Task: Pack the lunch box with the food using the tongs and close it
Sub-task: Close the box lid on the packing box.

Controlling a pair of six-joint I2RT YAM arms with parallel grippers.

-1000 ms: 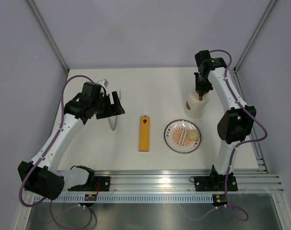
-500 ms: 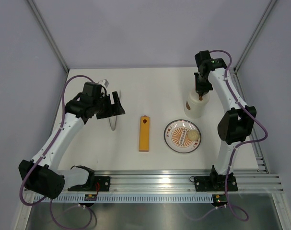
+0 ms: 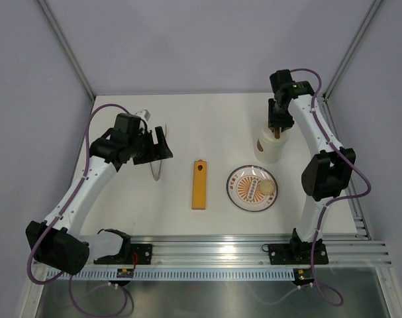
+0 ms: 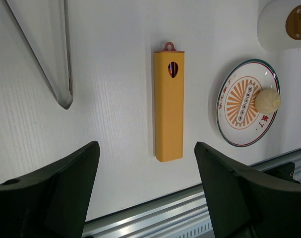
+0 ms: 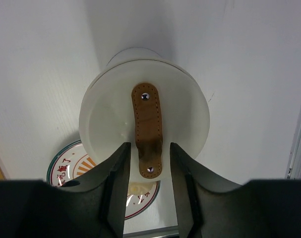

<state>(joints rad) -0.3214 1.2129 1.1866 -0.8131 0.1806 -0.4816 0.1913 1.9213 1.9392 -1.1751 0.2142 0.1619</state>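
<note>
Right gripper (image 5: 149, 146) sits about where it was a second ago, its jaws now opened wider. Left gripper (image 4: 145, 146) is unchanged: jaws wide, empty, tongs (image 4: 61, 74) on the table beside it. Lunch box (image 5: 105, 114) is far right, beyond the plate (image 3: 240, 192), upright, long axis vertical, lid on. Right jaws are directly above it, parted, straddling the lid's brown strap (image 5: 146, 114), a slim gap each side.

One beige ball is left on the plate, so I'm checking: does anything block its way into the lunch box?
Yes: the white lid covers the lunch box, with the right gripper above it, fingers either side of its brown strap.
</note>
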